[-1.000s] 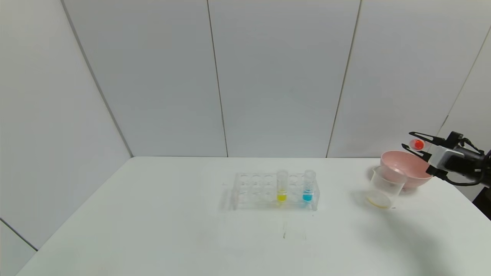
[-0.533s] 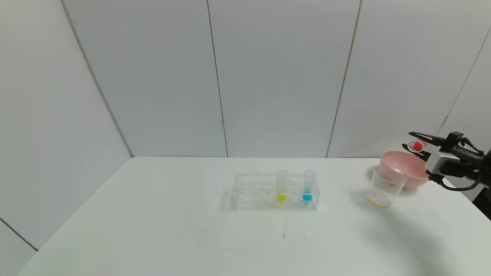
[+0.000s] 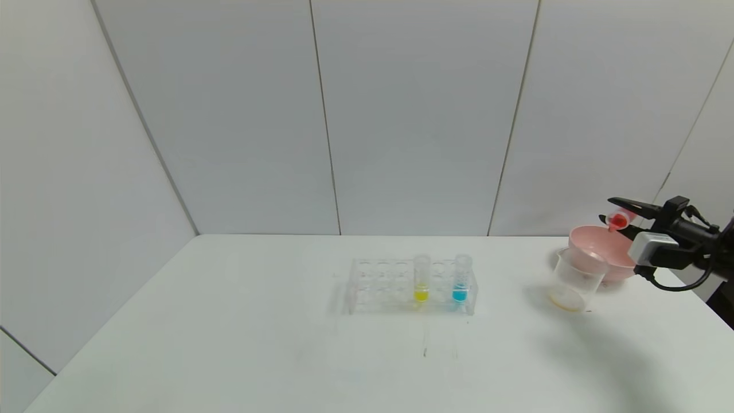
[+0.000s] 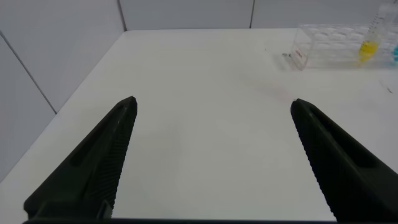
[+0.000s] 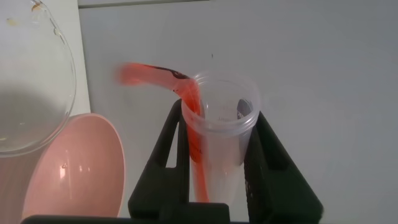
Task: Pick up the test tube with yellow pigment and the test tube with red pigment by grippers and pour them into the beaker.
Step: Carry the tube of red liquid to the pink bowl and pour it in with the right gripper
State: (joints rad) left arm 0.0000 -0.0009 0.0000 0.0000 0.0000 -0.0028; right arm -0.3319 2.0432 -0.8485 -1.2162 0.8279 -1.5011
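Observation:
My right gripper [image 3: 608,210] is shut on the test tube with red pigment [image 3: 619,219] and holds it tipped over, above the far rim of the pink bowl [image 3: 596,244]. In the right wrist view the tube [image 5: 217,149] sits between the black fingers [image 5: 168,143], and red liquid [image 5: 146,73] streams out of its mouth. The beaker [image 3: 575,279] stands on the table just in front of the bowl, with a little yellowish liquid at its bottom. The test tube with yellow pigment [image 3: 421,279] stands upright in the clear rack [image 3: 378,284]. My left gripper [image 4: 213,109] is open and empty over bare table.
A tube with blue liquid [image 3: 460,279] stands in the rack next to the yellow one. In the right wrist view the pink bowl [image 5: 74,180] and the beaker's rim [image 5: 59,37] lie to the left of the tube. The table's right edge runs near the right arm.
The right gripper has rolled and tipped the tube further. The red liquid has run from the tube's tip to its mouth and now spills out. The left arm has not moved.

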